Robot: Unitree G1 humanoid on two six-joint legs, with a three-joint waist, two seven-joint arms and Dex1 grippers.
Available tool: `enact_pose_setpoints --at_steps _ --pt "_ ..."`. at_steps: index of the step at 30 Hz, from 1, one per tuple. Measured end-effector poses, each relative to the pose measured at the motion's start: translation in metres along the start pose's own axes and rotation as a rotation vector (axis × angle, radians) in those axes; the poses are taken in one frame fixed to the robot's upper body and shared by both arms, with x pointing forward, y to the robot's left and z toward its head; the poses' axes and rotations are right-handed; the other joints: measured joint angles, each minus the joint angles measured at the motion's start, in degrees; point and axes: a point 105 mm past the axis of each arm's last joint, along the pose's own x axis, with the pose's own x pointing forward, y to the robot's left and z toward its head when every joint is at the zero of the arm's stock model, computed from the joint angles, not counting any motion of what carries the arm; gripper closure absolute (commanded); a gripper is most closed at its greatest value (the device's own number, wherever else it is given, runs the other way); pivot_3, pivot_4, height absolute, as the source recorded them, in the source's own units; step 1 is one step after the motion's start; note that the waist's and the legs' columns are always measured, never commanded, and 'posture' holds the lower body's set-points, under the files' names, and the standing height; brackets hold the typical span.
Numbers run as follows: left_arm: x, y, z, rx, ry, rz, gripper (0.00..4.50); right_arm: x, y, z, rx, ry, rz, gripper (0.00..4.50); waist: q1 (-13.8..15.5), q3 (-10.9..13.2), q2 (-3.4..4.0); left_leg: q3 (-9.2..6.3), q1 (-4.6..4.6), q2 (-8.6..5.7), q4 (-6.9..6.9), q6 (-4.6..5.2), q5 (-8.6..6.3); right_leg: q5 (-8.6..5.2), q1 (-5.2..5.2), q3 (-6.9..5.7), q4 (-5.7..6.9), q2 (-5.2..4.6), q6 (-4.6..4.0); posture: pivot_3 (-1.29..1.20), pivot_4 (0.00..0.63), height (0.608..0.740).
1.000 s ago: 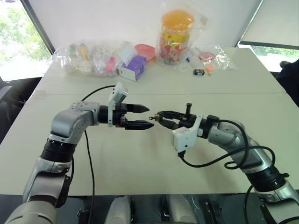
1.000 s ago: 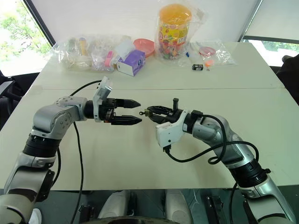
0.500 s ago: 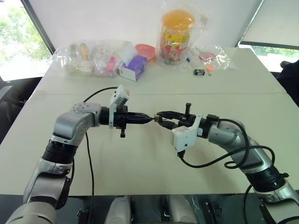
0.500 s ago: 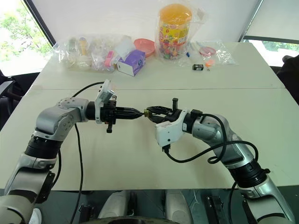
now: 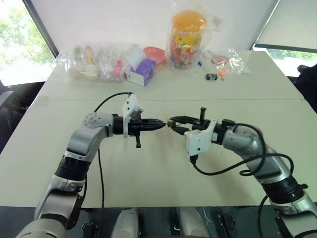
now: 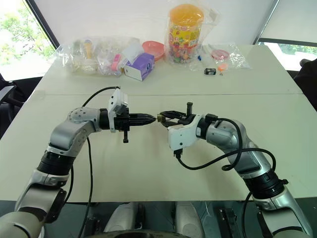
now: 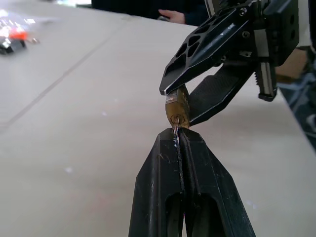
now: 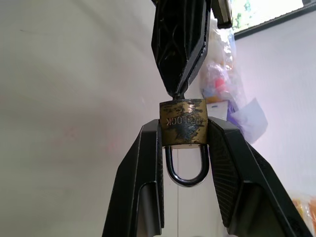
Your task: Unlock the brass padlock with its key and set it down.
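I hold the small brass padlock (image 8: 182, 127) up over the cream table (image 5: 148, 168), gripped by its sides in my right claw (image 8: 183, 129), its thin silvery shackle loop (image 8: 185, 165) hanging back between that claw's two black fingers. My left claw (image 7: 177, 132) is pinched fully together on the tiny thin silvery key (image 7: 175, 129), and the key's blade is already in the keyhole in the lock's end face.

As I judge it, the step in hand is turning the key. To do that well I should keep the key's line straight along the lock's length and roll my left wrist; any sideways lean could bend so thin a key or slip it out of my pinch. My right claw should stay firm on the flat sides so the body does not spin with the key.

The lock is dull gold, scuffed and stained dark in patches, with stamped lettering across its face; the shackle looks closed from here
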Motion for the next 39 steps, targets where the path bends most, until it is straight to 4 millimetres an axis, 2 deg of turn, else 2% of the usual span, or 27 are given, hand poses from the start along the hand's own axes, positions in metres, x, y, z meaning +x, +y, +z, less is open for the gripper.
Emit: enact_pose_setpoints --at_steps 4,7,11,13,16,21,23,24,26,27,28,31,39 --pt "0.003 0.003 0.013 0.249 -0.043 0.058 4.46 -0.003 -0.011 -0.001 0.002 0.001 -0.041 3.8 -0.1 0.0 0.0 0.02 0.01 0.0 -0.01 0.0 0.0 0.0 0.0 0.0 0.0 0.0 0.0 0.0 0.15 0.74" --pt "0.0 0.002 0.014 0.422 -0.049 0.073 4.46 -0.002 -0.012 0.002 0.006 -0.012 -0.046 3.8 -0.1 0.0 0.01 0.03 0.03 0.01 -0.02 0.0 0.0 0.0 0.0 0.0 0.0 0.01 0.0 0.0 0.15 0.74" --pt "-0.003 -0.001 0.01 0.505 -0.065 0.076 4.46 -0.001 -0.009 0.003 0.01 -0.022 -0.036 3.8 0.0 0.0 0.01 0.05 0.01 0.0 -0.01 0.01 0.0 0.0 0.0 -0.01 0.0 -0.01 0.0 0.0 0.15 0.74" --pt "-0.002 0.0 0.01 0.47 -0.065 0.077 4.46 -0.001 -0.009 0.003 0.01 -0.021 -0.035 3.8 0.1 0.0 0.01 0.05 0.01 0.0 -0.01 0.02 -0.01 0.0 0.02 -0.01 0.0 -0.01 0.0 0.0 0.15 0.74" --pt "0.0 0.001 0.006 0.255 -0.061 0.07 4.46 0.0 -0.007 0.0 0.02 -0.012 -0.025 3.8 0.0 0.0 0.01 0.04 0.0 0.0 -0.01 0.03 -0.02 0.0 0.02 -0.01 0.0 0.01 0.0 0.0 0.15 0.74" --pt "-0.01 -0.005 -0.002 -0.403 -0.054 -0.019 4.46 0.003 0.001 0.005 0.018 -0.037 0.018 3.8 -0.5 0.0 0.01 -0.04 0.03 0.08 -0.01 0.03 -0.02 0.0 0.01 -0.01 0.04 0.05 0.01 0.0 0.15 0.74" --pt "-0.016 -0.006 0.004 -0.557 -0.07 -0.038 4.46 0.003 -0.001 0.009 0.009 -0.057 0.013 3.8 -0.3 0.0 0.0 -0.07 0.02 0.08 -0.01 0.02 -0.01 0.0 0.01 -0.01 0.04 0.04 0.0 0.0 0.15 0.74" --pt "-0.019 -0.007 0.007 -0.608 -0.067 -0.055 4.04 0.003 -0.003 0.012 0.002 -0.069 0.008 3.8 -0.3 0.0 0.0 -0.07 0.02 0.06 0.0 0.02 -0.01 0.0 0.02 -0.01 0.04 0.04 0.0 0.0 0.15 0.74" --pt "-0.023 -0.01 0.013 -0.625 -0.065 -0.079 3.61 0.003 -0.003 0.016 -0.008 -0.085 0.013 3.8 -0.2 0.0 0.0 -0.07 0.03 0.04 0.0 0.01 -0.01 0.0 0.04 -0.01 0.03 0.02 0.01 0.0 0.15 0.74" --pt "-0.022 -0.012 0.015 -0.612 -0.063 -0.088 3.03 0.005 -0.001 0.017 -0.005 -0.087 0.025 3.8 -0.2 0.0 0.0 -0.06 0.03 0.02 0.0 0.01 0.0 0.0 0.04 -0.01 0.02 0.0 0.0 0.0 0.15 0.74" --pt "-0.021 -0.013 0.017 -0.605 -0.062 -0.095 2.72 0.005 0.001 0.018 -0.003 -0.089 0.033 3.8 -0.1 0.0 0.0 -0.05 0.02 0.01 0.0 -0.01 0.0 0.0 0.04 -0.01 0.02 -0.01 0.0 0.0 0.15 0.74" --pt "-0.02 -0.014 0.017 -0.6 -0.058 -0.094 1.34 0.006 0.002 0.017 0.001 -0.088 0.041 3.8 0.0 0.0 0.0 -0.04 0.02 0.0 0.0 -0.02 0.01 0.0 0.04 -0.01 0.02 -0.02 0.0 0.0 0.15 0.74" --pt "-0.004 -0.018 0.013 -0.523 -0.038 -0.086 1.34 0.006 0.003 0.015 0.014 -0.077 0.048 3.8 -0.1 0.0 0.0 -0.04 0.03 0.0 0.0 -0.02 0.01 0.0 0.04 0.0 0.02 0.0 0.0 0.0 0.15 0.74"
